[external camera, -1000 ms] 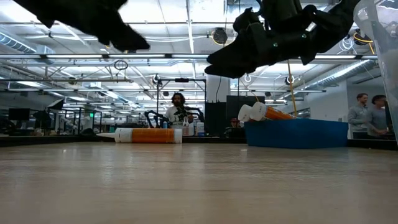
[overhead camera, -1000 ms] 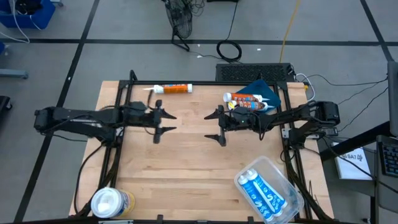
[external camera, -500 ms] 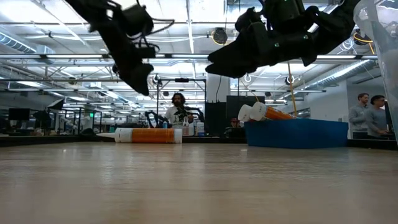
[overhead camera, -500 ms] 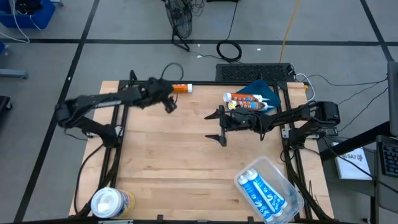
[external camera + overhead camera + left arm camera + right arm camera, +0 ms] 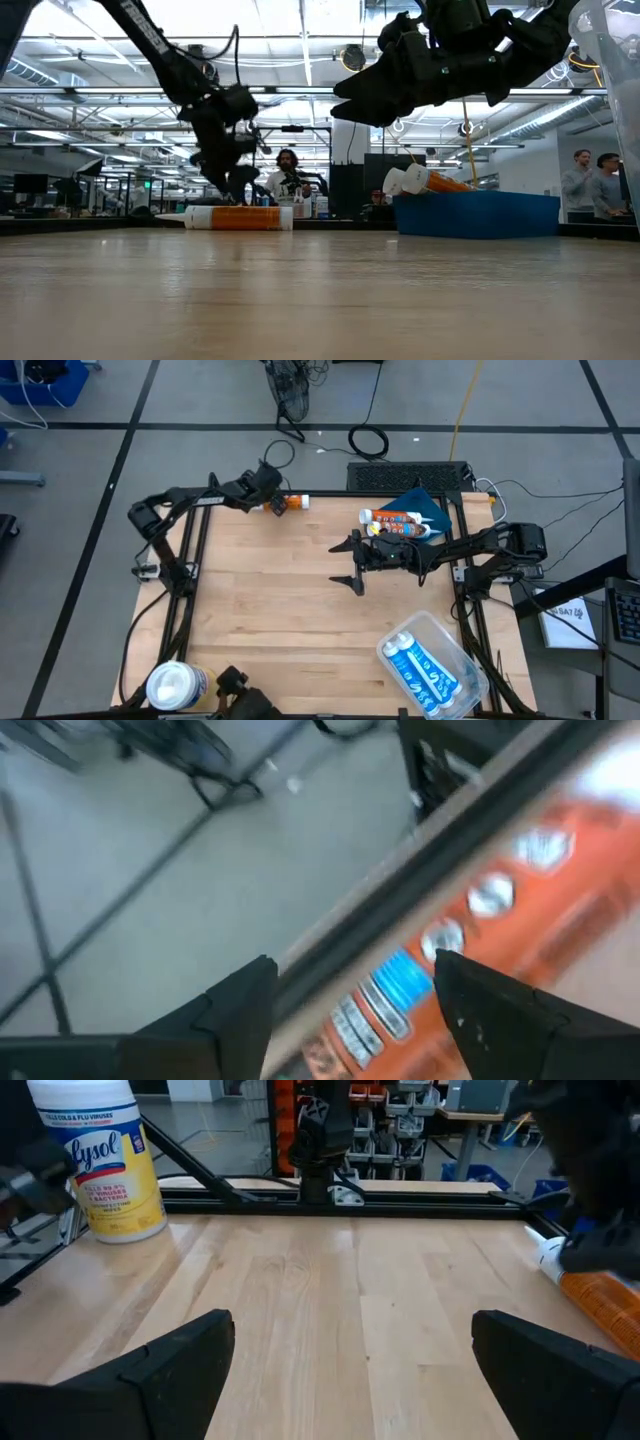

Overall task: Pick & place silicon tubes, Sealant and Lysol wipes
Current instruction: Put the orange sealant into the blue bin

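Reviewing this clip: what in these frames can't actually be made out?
- Orange caulk tube, high view: nozzle end hidden under the left gripper; its label is motion-blurred in the left wrist view.
- Lysol wipes, high view: canister body partly hidden beneath its white lid.
- Tubes in the clear tub, high view: print too small to read.
- Right gripper, low view: a dark silhouette only.

Dark jointed arms, black cables
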`<move>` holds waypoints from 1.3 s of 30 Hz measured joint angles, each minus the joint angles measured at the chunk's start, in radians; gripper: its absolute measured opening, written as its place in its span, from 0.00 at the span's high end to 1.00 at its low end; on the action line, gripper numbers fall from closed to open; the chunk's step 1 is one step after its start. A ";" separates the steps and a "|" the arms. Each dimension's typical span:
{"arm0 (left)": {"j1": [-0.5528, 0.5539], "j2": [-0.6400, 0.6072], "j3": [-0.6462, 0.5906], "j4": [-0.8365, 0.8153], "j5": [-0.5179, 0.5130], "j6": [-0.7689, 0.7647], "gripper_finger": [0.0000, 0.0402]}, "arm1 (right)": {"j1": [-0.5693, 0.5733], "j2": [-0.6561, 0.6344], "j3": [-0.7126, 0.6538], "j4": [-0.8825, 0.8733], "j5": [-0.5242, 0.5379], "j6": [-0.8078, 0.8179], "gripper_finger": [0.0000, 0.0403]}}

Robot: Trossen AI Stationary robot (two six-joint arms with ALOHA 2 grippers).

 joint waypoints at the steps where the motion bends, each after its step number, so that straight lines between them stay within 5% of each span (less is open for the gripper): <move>1: 0.005 0.015 0.000 -0.016 0.018 0.000 0.35 | 0.000 0.000 0.000 0.000 0.000 0.000 0.05; 14: -0.076 -0.046 -0.005 -0.329 0.265 0.022 0.45 | 0.000 0.000 0.000 0.000 0.000 0.009 0.05; 23: -0.194 -0.155 -0.002 -0.431 0.256 0.264 0.49 | 0.000 0.000 0.000 -0.005 0.000 0.007 0.05; 28: -0.236 -0.189 -0.002 -0.375 0.146 0.420 0.47 | 0.000 0.000 0.000 -0.010 0.000 0.002 0.05; 34: -0.256 -0.195 -0.001 -0.266 0.024 0.405 0.47 | 0.000 0.000 0.000 -0.016 0.000 0.000 0.05; 39: -0.252 -0.195 0.000 -0.324 0.103 0.309 0.47 | 0.000 0.000 0.000 -0.031 0.000 0.000 0.05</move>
